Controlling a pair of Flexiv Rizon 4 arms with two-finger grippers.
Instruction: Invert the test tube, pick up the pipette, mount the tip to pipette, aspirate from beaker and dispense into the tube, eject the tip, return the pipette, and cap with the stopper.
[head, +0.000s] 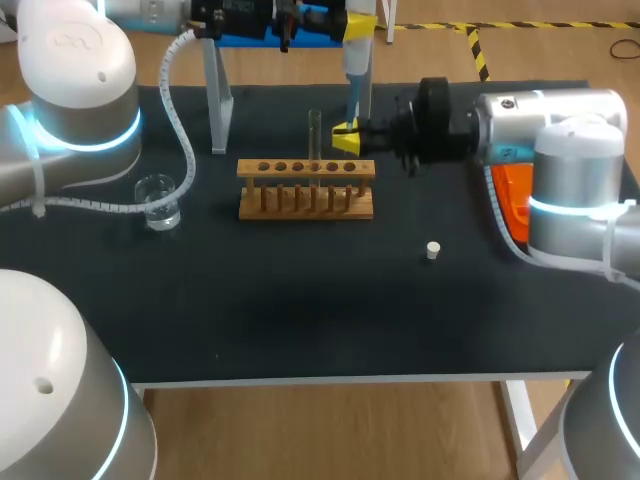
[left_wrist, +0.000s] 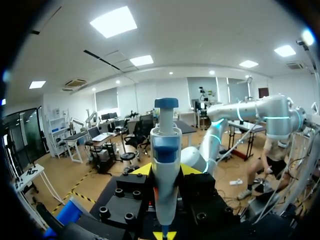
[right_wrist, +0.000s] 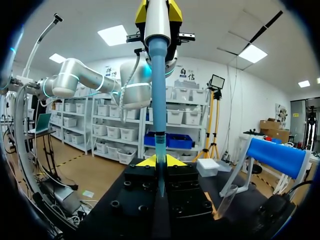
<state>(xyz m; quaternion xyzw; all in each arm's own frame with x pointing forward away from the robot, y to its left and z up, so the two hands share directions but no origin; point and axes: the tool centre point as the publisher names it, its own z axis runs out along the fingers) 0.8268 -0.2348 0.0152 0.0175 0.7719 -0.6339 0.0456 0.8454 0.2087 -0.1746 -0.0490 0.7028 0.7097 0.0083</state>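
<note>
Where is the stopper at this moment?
In the head view, the stopper lies alone on the right half of the table, nearer the front edge than the rack and to its right.

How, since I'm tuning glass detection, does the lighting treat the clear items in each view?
Head view: the beaker catches bright highlights against the dark table, while the test tube shows only faintly. Left wrist view: a ceiling light glares above the pipette, which is evenly lit. Right wrist view: the translucent pipette tip reads clearly against the bright room.
</note>
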